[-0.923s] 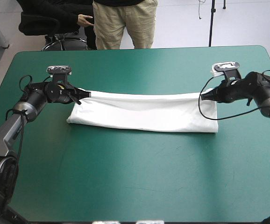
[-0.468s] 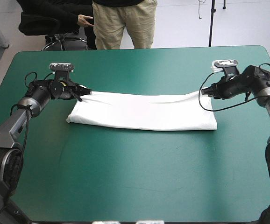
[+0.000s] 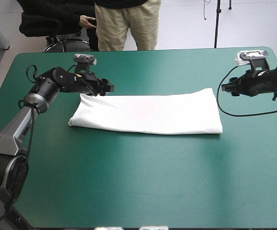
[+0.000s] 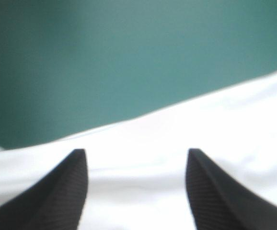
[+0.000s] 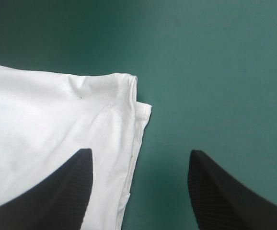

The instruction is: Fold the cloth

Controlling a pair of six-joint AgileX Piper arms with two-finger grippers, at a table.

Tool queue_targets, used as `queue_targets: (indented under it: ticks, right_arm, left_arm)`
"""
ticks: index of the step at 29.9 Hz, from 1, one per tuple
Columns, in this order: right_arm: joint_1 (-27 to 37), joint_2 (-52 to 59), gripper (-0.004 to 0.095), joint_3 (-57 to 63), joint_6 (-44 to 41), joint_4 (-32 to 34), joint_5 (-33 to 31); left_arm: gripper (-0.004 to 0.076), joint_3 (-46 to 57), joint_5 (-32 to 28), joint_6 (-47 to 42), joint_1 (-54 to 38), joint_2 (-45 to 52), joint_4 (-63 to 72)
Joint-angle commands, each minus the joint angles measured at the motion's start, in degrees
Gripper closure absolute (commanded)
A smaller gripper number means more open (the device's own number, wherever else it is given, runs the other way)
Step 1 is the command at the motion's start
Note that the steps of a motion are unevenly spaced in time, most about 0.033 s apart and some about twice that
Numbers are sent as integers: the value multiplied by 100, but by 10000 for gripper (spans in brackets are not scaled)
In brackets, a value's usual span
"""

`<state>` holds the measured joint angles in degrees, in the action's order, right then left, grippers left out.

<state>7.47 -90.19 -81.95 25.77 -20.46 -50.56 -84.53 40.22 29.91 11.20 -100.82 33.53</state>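
The left gripper (image 3: 106,89) is seen over the far left corner of the T-shirt (image 3: 148,114), and in its wrist view its 2 black fingers (image 4: 57,196) are held wide apart, gripping nothing, with white cloth spread under them. The T-shirt is laid as a long folded band across the middle of the teal-green cover (image 3: 138,182), somewhat nearer the far edge. The right gripper (image 3: 226,89) is held just beside the band's far right corner, its 2 fingers likewise parted and empty, 1 over the cloth's edge and 1 over bare cover.
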Motion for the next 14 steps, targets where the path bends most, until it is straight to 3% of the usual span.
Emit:
queue_targets:
  ticks: [1,3,14]
  right_arm:
    - [138,343,362,10,2,-154,96]
    - [210,342,362,198,46,-226,118]
    - [267,189,362,650,621,-1147,364]
  left_arm:
    - [552,-202,304,807,422,149,1148]
    - [741,-202,355,947,683,-19,1292]
    - [741,-202,-90,947,1173,-1175,1926]
